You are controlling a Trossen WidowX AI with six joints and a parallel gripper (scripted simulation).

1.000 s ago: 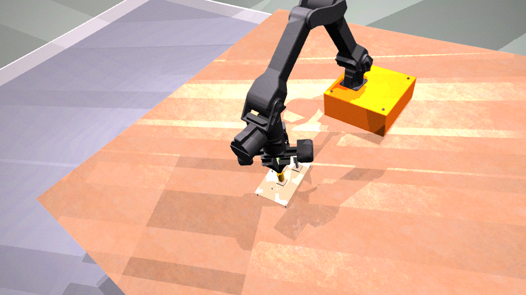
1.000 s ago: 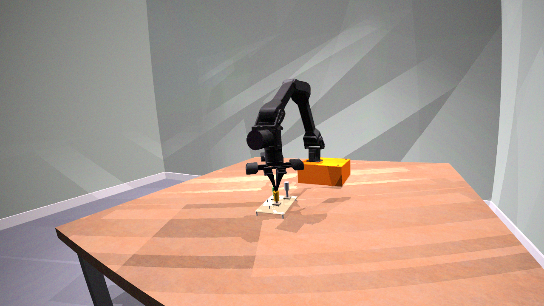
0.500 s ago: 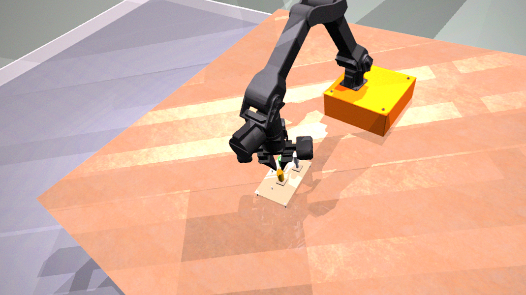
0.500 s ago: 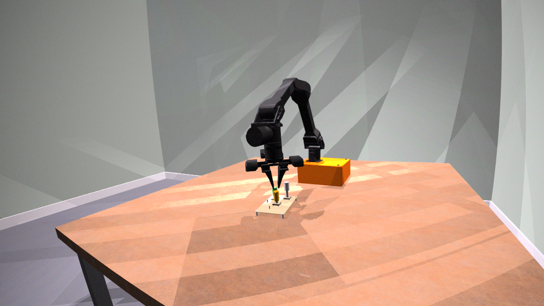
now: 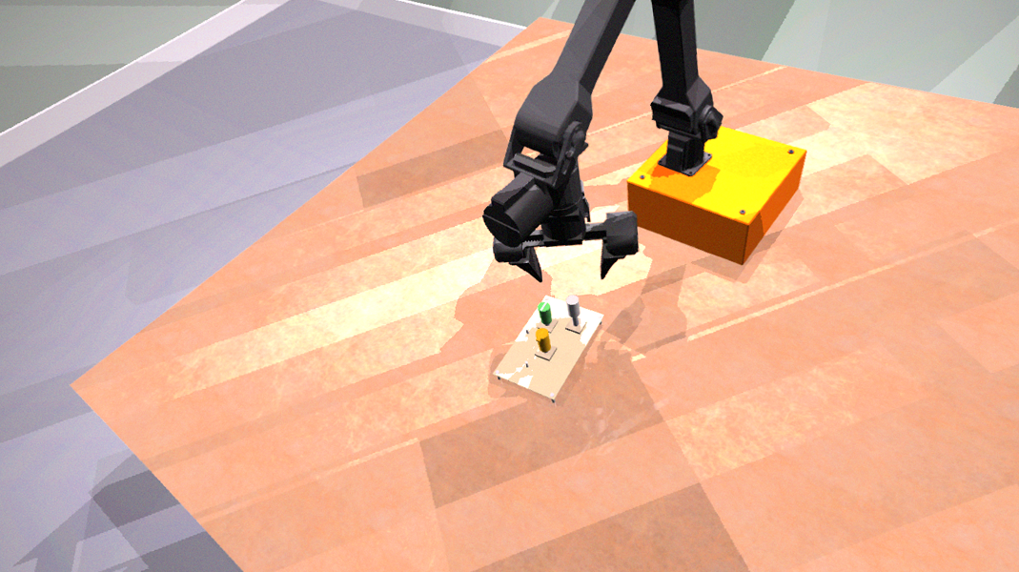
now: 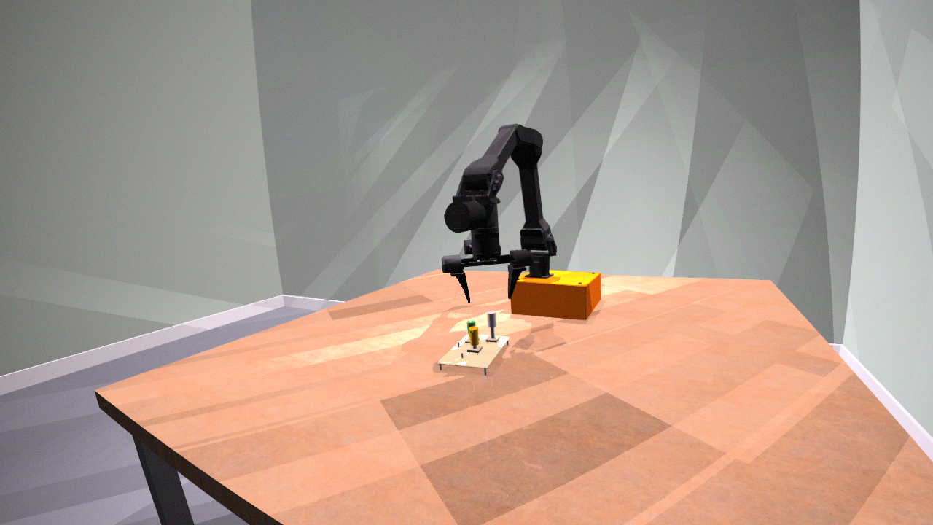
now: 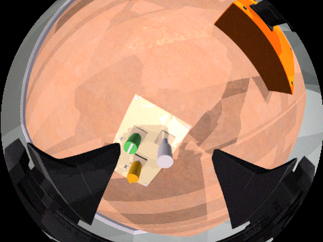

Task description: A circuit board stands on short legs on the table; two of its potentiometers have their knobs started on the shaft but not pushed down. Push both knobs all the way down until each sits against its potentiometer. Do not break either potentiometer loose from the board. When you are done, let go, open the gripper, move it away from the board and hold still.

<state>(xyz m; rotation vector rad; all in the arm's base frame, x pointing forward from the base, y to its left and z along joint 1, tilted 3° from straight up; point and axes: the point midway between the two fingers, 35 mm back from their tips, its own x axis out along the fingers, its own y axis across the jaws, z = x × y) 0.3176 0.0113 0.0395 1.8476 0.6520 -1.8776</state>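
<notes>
Black claw (image 5: 572,277) (image 6: 489,300) (image 7: 168,152), fingers spread with nothing between them, above the board (image 5: 552,382) (image 6: 460,359) (image 7: 148,119), which stands on short legs on the counter (image 5: 523,522) (image 6: 365,418) (image 7: 111,70). Green knob (image 5: 545,314) (image 6: 471,324) (image 7: 134,142), yellow knob (image 5: 543,340) (image 6: 474,336) (image 7: 134,171) and grey knob (image 5: 573,306) (image 6: 491,319) (image 7: 165,152): upright on the board, presumably stiff and light. Pressing squarely on each unseated top seems best; sideways load could break a potentiometer loose. The grey one shows a narrow neck beneath; seating of the green is unclear.
</notes>
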